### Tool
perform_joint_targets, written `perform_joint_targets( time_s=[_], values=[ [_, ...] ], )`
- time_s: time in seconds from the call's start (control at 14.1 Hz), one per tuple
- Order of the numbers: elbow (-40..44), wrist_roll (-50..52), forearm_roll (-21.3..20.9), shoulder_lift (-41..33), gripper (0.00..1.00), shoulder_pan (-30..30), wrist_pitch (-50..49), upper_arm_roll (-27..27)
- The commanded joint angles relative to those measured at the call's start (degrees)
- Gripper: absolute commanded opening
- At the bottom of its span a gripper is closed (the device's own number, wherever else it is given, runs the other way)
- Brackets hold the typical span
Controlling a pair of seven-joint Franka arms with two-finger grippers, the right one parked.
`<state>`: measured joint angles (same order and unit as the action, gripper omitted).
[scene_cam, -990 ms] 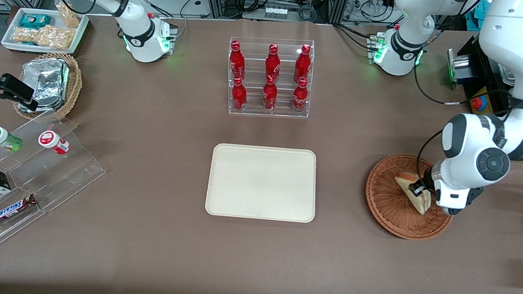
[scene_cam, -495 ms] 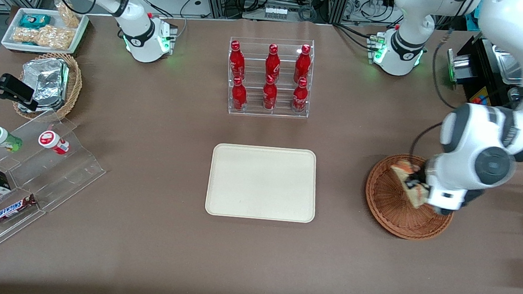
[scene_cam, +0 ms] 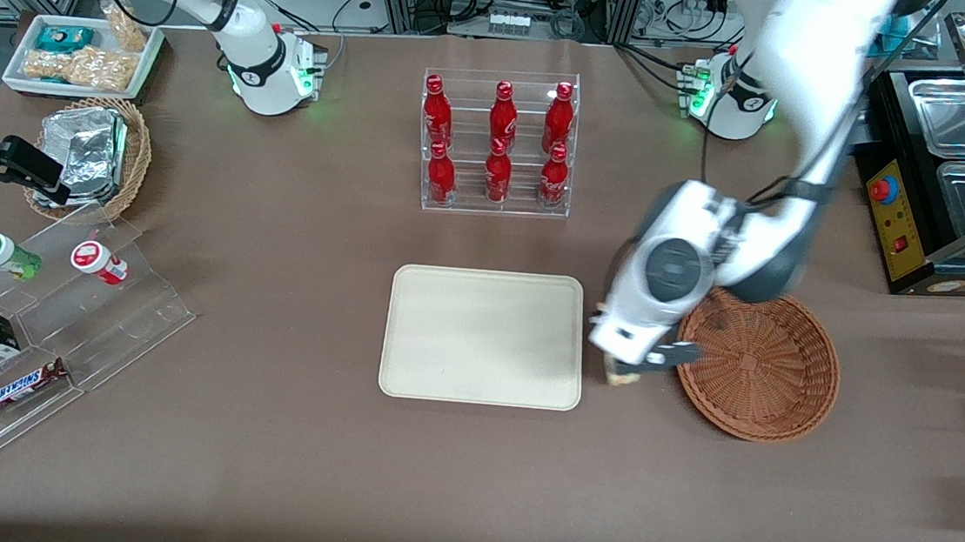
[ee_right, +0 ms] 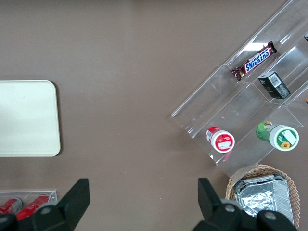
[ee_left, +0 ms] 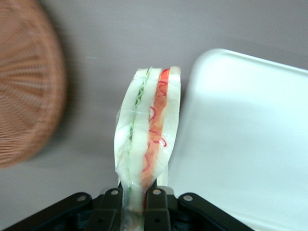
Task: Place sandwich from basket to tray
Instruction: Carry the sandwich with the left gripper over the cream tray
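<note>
My gripper point(scene_cam: 624, 372) point(ee_left: 137, 195) is shut on the sandwich point(ee_left: 147, 132), a wrapped wedge of white bread with green and orange-red layers. It hangs in the air over the bare table between the basket point(scene_cam: 758, 366) and the tray point(scene_cam: 484, 337). In the front view only a small piece of the sandwich point(scene_cam: 620, 376) shows under the wrist. The reddish-brown wicker basket point(ee_left: 26, 91) holds nothing. The cream tray point(ee_left: 250, 139) lies flat and bare, its edge just beside the sandwich.
An acrylic rack of red bottles point(scene_cam: 497, 142) stands farther from the front camera than the tray. Toward the parked arm's end lie a tan basket of foil packets point(scene_cam: 91, 155), a white snack tray point(scene_cam: 84, 54) and a stepped acrylic display point(scene_cam: 31, 336).
The gripper lifted the sandwich out of the basket and carried it sideways toward the tray, leaving the basket with nothing in it. The arm swung over with it.
</note>
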<state>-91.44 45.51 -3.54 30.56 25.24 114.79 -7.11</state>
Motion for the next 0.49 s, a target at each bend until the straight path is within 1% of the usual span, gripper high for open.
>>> perform_joint_targets(
  time_s=[0.0, 0.21, 0.28, 0.42],
  values=[
    [7.1, 1.8, 0.1, 6.1, 0.05, 5.1, 2.6, 0.8],
    [8.2, 6.7, 0.0, 10.3, 0.05, 10.0, 13.1, 0.8],
    [9.2, 7.0, 0.1, 11.6, 0.05, 10.9, 14.8, 0.8],
    [11.5, 8.5, 0.0, 13.4, 0.05, 12.1, 15.3, 0.8]
  ],
)
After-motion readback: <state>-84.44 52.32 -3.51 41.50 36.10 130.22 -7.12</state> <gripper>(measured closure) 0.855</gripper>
